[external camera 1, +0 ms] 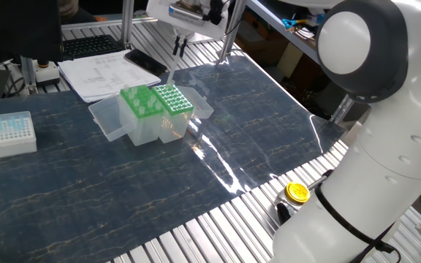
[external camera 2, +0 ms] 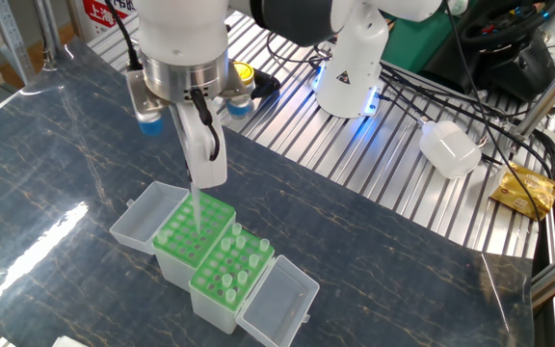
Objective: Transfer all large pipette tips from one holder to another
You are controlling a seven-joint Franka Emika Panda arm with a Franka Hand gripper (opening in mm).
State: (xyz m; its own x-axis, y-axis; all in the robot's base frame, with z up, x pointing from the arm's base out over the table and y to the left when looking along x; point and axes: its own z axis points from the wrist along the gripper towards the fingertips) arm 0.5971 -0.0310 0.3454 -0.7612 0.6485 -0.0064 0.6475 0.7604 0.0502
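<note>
Right now my gripper [external camera 2: 203, 181] hangs above the two green racks near the middle of the desk [external camera 2: 56, 164], with its jaws pinching one large tip [external camera 2: 197, 207] by the collar so the clear cone points straight down. That tip sits over the rack [external camera 2: 194, 233] whose holes look mostly empty; the other rack [external camera 2: 232, 268], pressed against it, holds most of the remaining large tips [external camera 2: 243, 253] standing upright in their holes. Both racks have their clear lids folded open, one on each outer side.

What worries me is alignment. The tip is thin and nearly see-through, and from these cameras I cannot tell whether its point is centred over a hole or over the green plastic between holes. If I lower it off-centre, I expect it to catch on the grid, tilt in the jaws or push the light rack sideways, which would also disturb the neighbouring rack. Letting go too high could leave it leaning or bouncing out.

Around the work area, a small white box [external camera 1: 6, 134] of short bluish tips sits well apart by one edge of the desk, and papers [external camera 1: 104, 74] with a dark phone [external camera 1: 145, 61] lie beyond the racks. A yellow-capped jar [external camera 1: 296, 192] rests near the robot base, off the mat. None of these obstructs the descent; only the standing tips are close.
</note>
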